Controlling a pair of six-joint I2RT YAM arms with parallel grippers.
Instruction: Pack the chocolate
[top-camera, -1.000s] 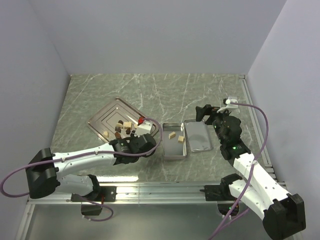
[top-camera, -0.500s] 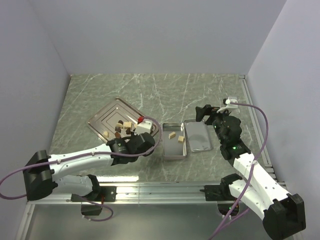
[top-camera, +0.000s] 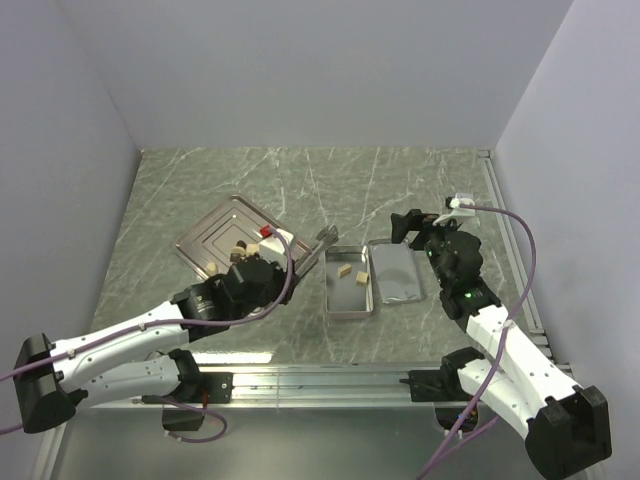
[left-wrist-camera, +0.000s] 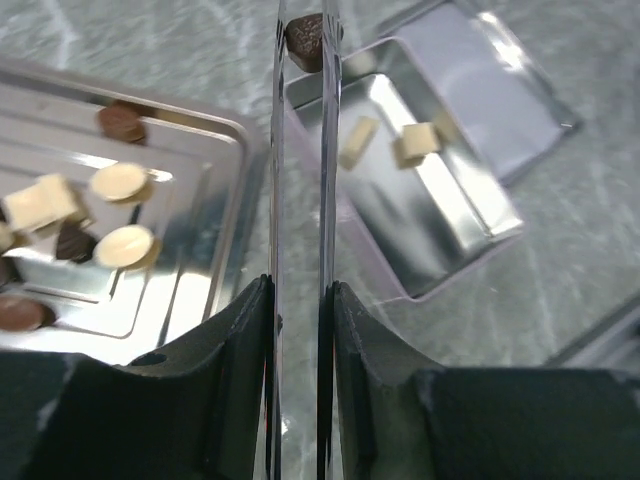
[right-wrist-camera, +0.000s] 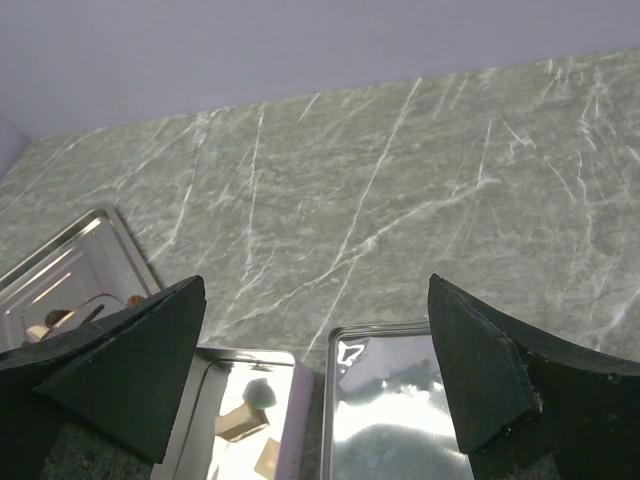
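Your left claw (top-camera: 325, 237) pinches a dark chocolate (left-wrist-camera: 305, 42) over the tin (left-wrist-camera: 400, 215) edge, and two tan pieces (left-wrist-camera: 415, 143) lie inside just beyond. The other chocolates (left-wrist-camera: 120, 183) sit on the tray (left-wrist-camera: 190, 200) to its left. Your right claw (right-wrist-camera: 315, 285) gapes empty.

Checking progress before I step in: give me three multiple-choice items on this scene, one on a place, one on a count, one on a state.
1. Where is the dark chocolate piece relative to the tin? A. on its floor B. above its corner rim C. far from it
2. How many cream pieces lie in the tin? A. none B. two C. five
3. The right claw is: A. open, empty B. shut on chocolate C. shut, empty
1B: the left claw pinches it there; 2B: two show from above; 3A: it gapes wide, nothing inside.
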